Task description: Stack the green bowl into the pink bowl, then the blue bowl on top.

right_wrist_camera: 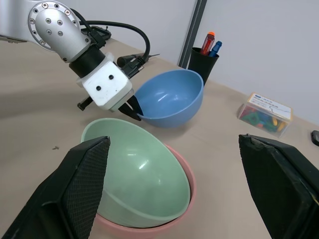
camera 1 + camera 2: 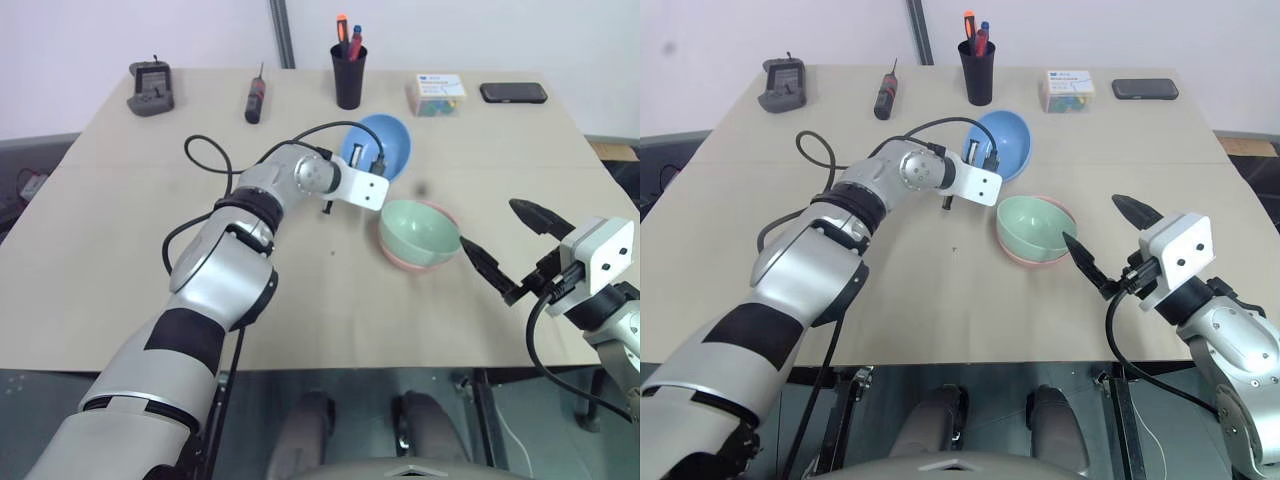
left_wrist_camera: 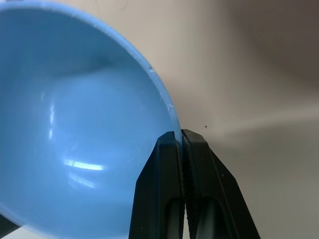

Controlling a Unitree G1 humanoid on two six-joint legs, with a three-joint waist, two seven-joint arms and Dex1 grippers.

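Two black fingers of the left gripper (image 1: pixel 133 110) pinch the near rim of the smooth sky-blue bowl (image 2: pixel 385 143), tipping it up on the tan table (image 2: pixel 120 250); the arm reaches forward, angled down. The right gripper (image 2: pixel 505 245) hovers spread wide beside the mint-green bowl (image 2: pixel 420 230), nested in the salmon-pink bowl (image 1: pixel 184 199), whose rim alone peeks out.

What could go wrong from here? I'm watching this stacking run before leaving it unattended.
The left gripper pinches only the thin rim of the tilted blue bowl, so it may slip or swing when lifted. The green bowl sits loosely in the pink bowl; an off-centre drop could knock both.
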